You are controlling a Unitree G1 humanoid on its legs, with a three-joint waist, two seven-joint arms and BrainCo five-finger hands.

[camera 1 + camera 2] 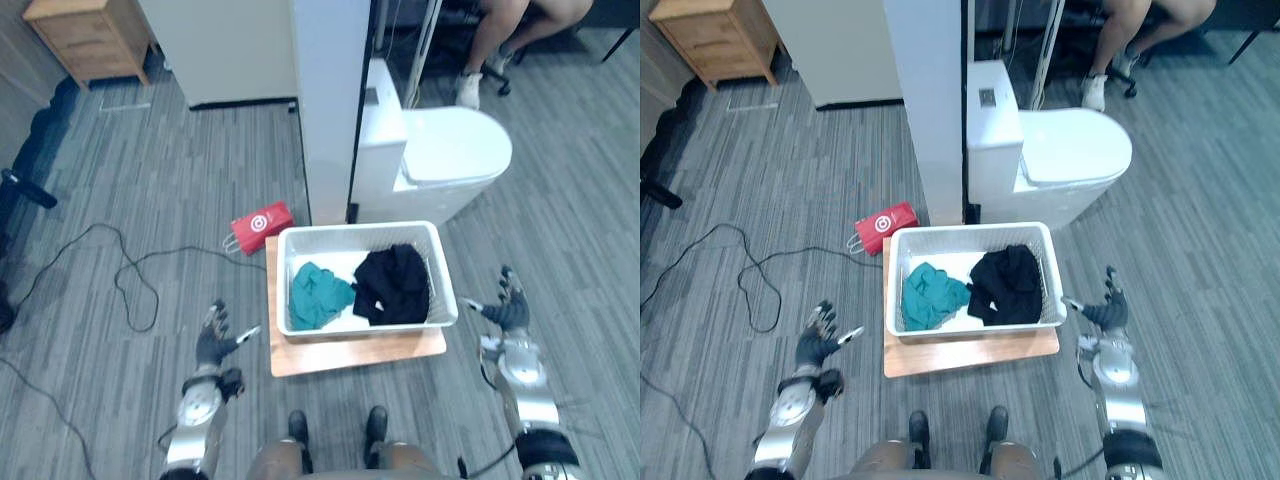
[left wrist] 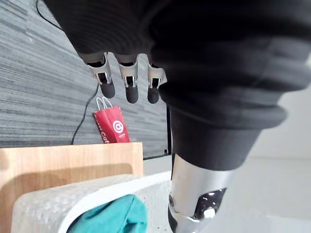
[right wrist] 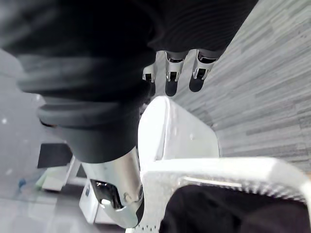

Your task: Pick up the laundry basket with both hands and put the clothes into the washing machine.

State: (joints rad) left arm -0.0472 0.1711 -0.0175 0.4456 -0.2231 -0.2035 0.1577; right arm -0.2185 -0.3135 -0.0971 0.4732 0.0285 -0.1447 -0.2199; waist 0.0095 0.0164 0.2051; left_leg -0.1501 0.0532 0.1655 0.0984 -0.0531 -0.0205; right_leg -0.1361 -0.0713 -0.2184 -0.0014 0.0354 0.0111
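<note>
A white laundry basket (image 1: 440, 268) sits on a low wooden board (image 1: 340, 355) on the floor in front of me. Inside lie a teal garment (image 1: 318, 294) on the left and a black garment (image 1: 394, 283) on the right. My left hand (image 1: 212, 340) hovers open to the left of the basket, apart from it, thumb pointing toward the board. My right hand (image 1: 510, 305) hangs open just right of the basket's rim, thumb reaching toward it without touching. In the wrist views the basket rim (image 2: 53, 204) (image 3: 218, 170) lies past each thumb.
A white toilet (image 1: 440, 150) stands behind the basket, beside a white pillar (image 1: 330, 100). A red paper bag (image 1: 262, 225) lies at the board's far left corner. A wooden cabinet (image 1: 90, 35) is far left. A seated person's legs (image 1: 495, 40) show at the top right.
</note>
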